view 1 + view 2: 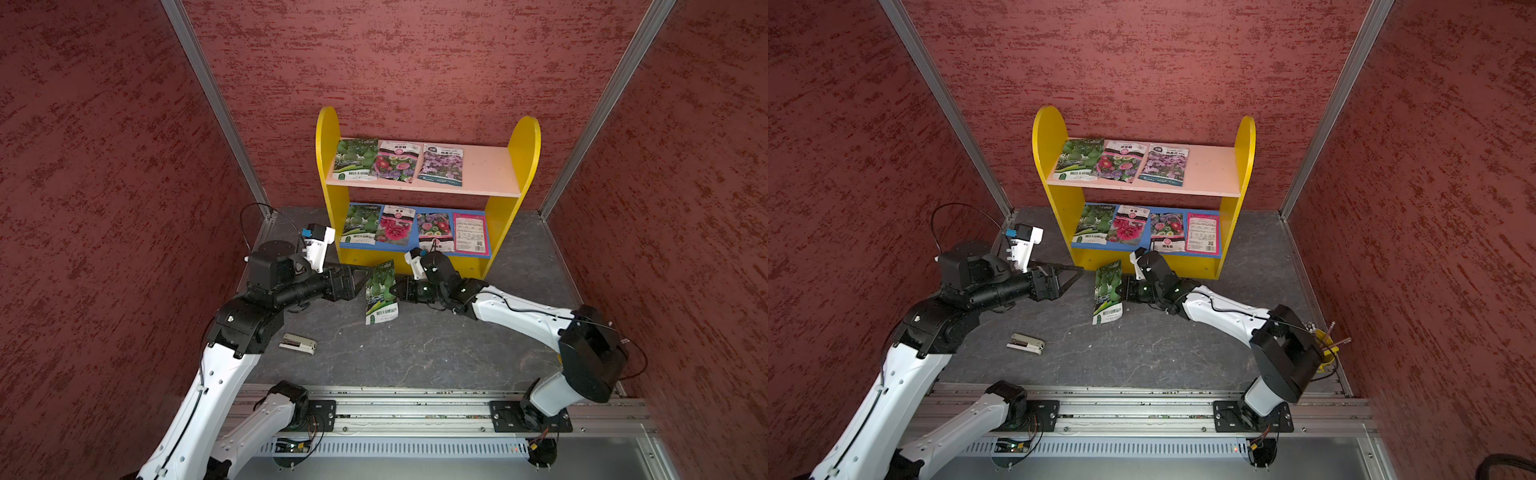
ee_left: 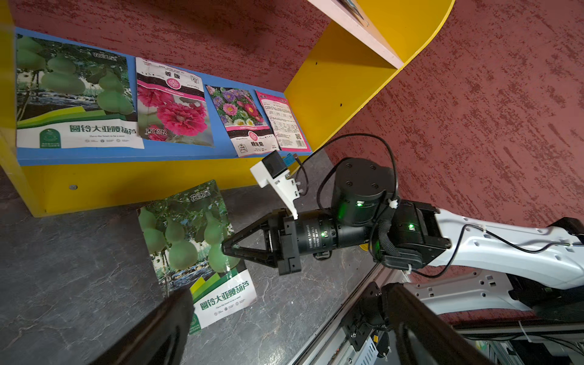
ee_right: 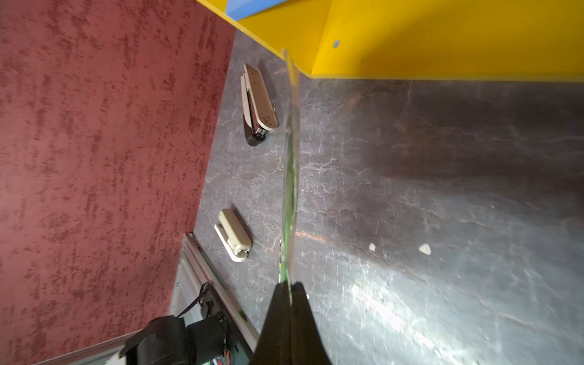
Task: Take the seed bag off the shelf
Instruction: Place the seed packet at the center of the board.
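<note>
Seed bag [image 1: 380,293] printed with green gourds hangs from the right gripper [image 1: 395,288], whose jaws are pressed together on the bag's side edge. The right wrist view shows the bag edge-on, rising straight out of the closed tips. It is off the shelf [image 1: 326,137], just in front of the yellow base and over the dark table [image 1: 415,345]; whether its lower corner touches the table I cannot tell. Holding it by one edge probably leaves the printed face and the opposite edge free. That fits the left gripper [image 1: 360,281], which sits just beside that free edge with its jaws spread wide and nothing between them, as if placed to take or steady the bag. On the shelf, the pale pink upper board [image 1: 486,170] carries three packets lying flat toward one end, with the other end bare. The blue lower board [image 2: 94,156] is filled by four packets, one of them another gourd bag and one lying with its printed back up. A stapler [image 1: 297,343] lies on the table near the left arm, well apart from the bag. In a top view a yellow cup [image 1: 1327,353] behind the right arm holds a few thin sticks, too small to identify.
</note>
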Available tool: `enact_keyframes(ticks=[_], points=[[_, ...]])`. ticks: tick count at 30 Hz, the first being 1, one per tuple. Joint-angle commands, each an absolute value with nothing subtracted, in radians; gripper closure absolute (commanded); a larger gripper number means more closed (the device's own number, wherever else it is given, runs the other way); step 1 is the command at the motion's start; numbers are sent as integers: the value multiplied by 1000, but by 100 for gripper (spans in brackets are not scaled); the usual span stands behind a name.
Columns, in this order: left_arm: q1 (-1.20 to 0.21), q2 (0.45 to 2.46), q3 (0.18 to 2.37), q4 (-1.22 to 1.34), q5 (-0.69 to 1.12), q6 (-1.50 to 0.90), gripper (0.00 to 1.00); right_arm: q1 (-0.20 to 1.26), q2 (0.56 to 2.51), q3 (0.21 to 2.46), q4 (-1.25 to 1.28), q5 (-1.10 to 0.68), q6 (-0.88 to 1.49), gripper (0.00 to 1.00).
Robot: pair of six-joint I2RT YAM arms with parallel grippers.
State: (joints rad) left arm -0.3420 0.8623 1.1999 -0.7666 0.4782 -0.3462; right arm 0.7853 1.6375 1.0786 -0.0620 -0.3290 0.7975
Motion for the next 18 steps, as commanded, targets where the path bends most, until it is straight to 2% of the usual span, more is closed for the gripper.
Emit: enact_keyframes(ticks=[1,5,10,18], points=[[-334,847,1190,-792,417,-337,0,814,1704,1159,20,-293,830,100],[-333,850,1195,-820,342,-372,0,835,1800,1237,20,-288,841,100],[-331,849,1194,-841,336,-354,0,858,1890,1327,0,-291,854,100],[-329,739,1115,-757,290,-327,0,891,1997,1410,-20,-272,875,100]])
